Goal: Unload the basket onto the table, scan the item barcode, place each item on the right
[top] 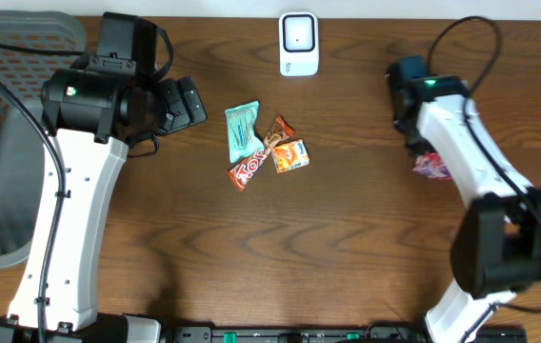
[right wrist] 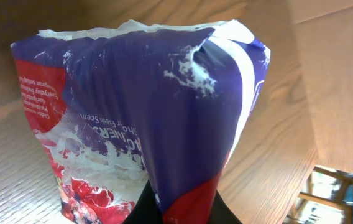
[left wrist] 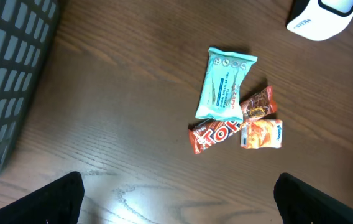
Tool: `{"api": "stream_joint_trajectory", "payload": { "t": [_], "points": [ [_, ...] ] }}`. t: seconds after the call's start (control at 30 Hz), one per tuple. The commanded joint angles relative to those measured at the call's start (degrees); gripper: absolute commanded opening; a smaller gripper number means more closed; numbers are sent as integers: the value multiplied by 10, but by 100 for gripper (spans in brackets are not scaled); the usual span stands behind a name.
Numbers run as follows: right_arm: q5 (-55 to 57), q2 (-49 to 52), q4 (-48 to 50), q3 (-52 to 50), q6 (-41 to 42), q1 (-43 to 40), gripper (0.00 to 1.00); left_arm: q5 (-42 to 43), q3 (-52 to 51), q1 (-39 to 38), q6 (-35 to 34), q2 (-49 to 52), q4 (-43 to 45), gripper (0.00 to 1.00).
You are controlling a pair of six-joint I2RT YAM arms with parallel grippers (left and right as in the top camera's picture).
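Purple-and-red snack packet (right wrist: 151, 106) is the item in hand. The right gripper (right wrist: 178, 210) has its jaws shut tight on a pinch of the wrapper's near edge, so the bag stands crumpled before the wrist camera. Gripped by the edge, both broad faces are left uncovered, which I judge suits presenting a barcode, though none can be made out on the face shown. The packet is clear of the table (top: 347, 248). From overhead it sits at the right side, beneath the right arm, well apart from the white scanner (top: 298, 43) at the far middle edge. Three other snacks, a teal packet (top: 242, 131) among them, lie bunched at the centre, evidently awaiting their turn. Left gripper (left wrist: 176, 208) hangs left of that bunch, jaws fully spread, holding nothing. Grey mesh basket (top: 4, 114) stands far left, probably for scanned goods.
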Motion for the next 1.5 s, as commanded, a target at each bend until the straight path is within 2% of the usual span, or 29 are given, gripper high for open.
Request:
{"api": "stream_joint_trajectory", "payload": {
  "t": [0.0,0.03,0.17,0.2,0.27,0.37,0.4,0.5,0.6,0.67,0.9,0.97,1.03,1.07,1.13,1.17,1.27,1.33,1.47],
  "points": [
    [-34,36,22,-4,0,41,9,-9,1,2,3,4,-1,98],
    [-52,45,33,-4,-18,51,17,-9,1,2,3,4,-1,98],
    [-91,50,63,0,-49,87,59,-9,1,2,3,4,-1,98],
    [-97,48,64,9,-49,94,62,-9,1,2,3,4,-1,98],
    [-116,47,63,35,-49,108,54,-9,1,2,3,4,-1,98],
    [-195,47,59,101,-74,116,54,-9,1,2,3,4,-1,98],
    [-223,47,55,123,-84,116,60,-9,1,2,3,4,-1,98],
    [-290,47,30,199,-104,106,64,-9,1,2,3,4,-1,98],
    [-309,47,-12,266,-105,90,76,-9,1,2,3,4,-1,98],
    [-311,47,-47,301,-105,75,78,-9,1,2,3,4,-1,98],
    [-362,50,-141,314,-162,-9,96,-9,1,2,3,4,-1,98],
    [-425,50,-142,292,-186,-39,95,-9,1,2,3,4,-1,98],
    [-499,50,-133,261,-217,-69,90,-9,1,2,3,4,-1,98],
    [-534,50,-122,242,-223,-83,81,-9,1,2,3,4,-1,98],
    [-588,50,-93,206,-225,-103,54,-9,1,2,3,4,-1,98],
    [-617,50,-72,182,-225,-111,36,-9,1,2,3,4,-1,98],
    [-698,50,-2,112,-225,-121,7,-9,1,2,3,4,-1,98],
    [-718,50,41,74,-225,-118,1,-9,1,2,3,4,-1,98],
    [-715,50,127,-2,-224,-102,1,-9,1,2,3,4,-1,98]
  ]
}}
